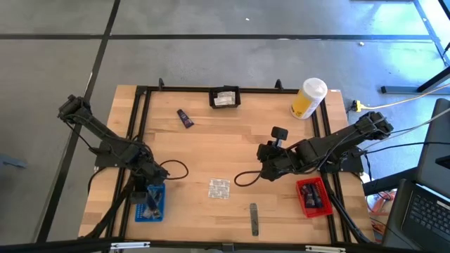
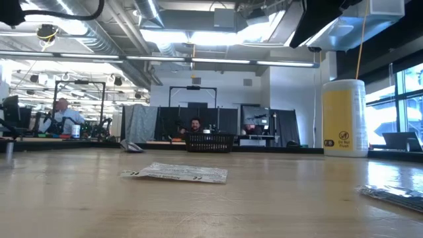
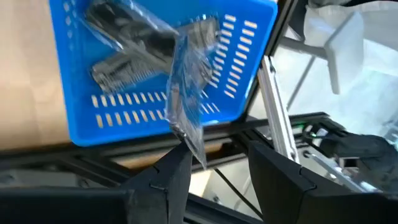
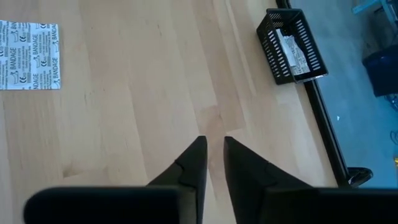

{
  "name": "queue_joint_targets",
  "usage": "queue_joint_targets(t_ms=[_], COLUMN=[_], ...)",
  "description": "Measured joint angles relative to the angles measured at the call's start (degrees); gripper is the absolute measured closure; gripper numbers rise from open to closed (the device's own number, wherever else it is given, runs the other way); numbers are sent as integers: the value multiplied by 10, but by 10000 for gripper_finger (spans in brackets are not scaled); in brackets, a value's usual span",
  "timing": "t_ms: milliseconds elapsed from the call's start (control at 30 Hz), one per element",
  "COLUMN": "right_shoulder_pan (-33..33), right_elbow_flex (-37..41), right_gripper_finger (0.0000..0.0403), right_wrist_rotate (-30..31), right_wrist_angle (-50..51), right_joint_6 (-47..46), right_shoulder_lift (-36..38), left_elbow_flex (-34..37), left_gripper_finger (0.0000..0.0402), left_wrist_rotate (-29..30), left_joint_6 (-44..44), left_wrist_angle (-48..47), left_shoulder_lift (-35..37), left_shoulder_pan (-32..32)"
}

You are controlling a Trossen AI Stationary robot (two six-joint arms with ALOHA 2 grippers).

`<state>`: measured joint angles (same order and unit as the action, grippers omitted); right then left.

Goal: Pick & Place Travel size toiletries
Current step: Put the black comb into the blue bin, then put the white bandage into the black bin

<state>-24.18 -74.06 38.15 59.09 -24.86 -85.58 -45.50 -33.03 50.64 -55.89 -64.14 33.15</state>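
The left gripper (image 3: 214,155) hangs over the blue slotted plastic tray (image 3: 249,37) at the near left corner of the pale wooden table (image 1: 232,151), its two dark fingers (image 3: 171,177) spread apart. A clear crinkled plastic packet (image 3: 186,106) lies between the fingertips and the tray, one end close to a finger and the rest draped over the tray's rim onto dark packaged items (image 3: 124,43) inside; whether the finger still touches the packet cannot be told. The right gripper (image 4: 211,152) hovers high over bare wood near the middle of the table, its fingers drawn narrow with only a thin slit between them and nothing held. Ahead of it and off to one side lies a square silvery-white foil sachet (image 4: 29,55) printed with the word "bandage", flat on the table and well apart from the fingertips. Farther ahead, at the table's far edge, a small black mesh basket (image 4: 273,53) holds white packets (image 4: 292,50). From above, a slim flat grey stick (image 1: 254,218) lies at the near edge of the table, near that sachet, and a short dark purple tube (image 1: 185,119) rests toward the far left. A red plastic tray (image 1: 313,197) sits beside the right arm, and a tall yellow container with a white cap (image 1: 309,98) stands at the far right corner.
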Motion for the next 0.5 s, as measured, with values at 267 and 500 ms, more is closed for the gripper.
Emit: queue_joint_targets(t_ms=[267,500], right_shoulder_pan=[2,9], right_elbow_flex=[0,0], right_gripper_finger=[344,328], right_wrist_rotate=[0,0], right_wrist_angle=[0,0], right_joint_6=[0,0], right_shoulder_lift=[0,0], left_elbow_flex=[0,0], left_gripper_finger=[250,261], left_wrist_rotate=[24,24], left_joint_6=[-18,-18], left_wrist_angle=[-51,-127], left_shoulder_lift=[0,0], left_shoulder_pan=[0,0])
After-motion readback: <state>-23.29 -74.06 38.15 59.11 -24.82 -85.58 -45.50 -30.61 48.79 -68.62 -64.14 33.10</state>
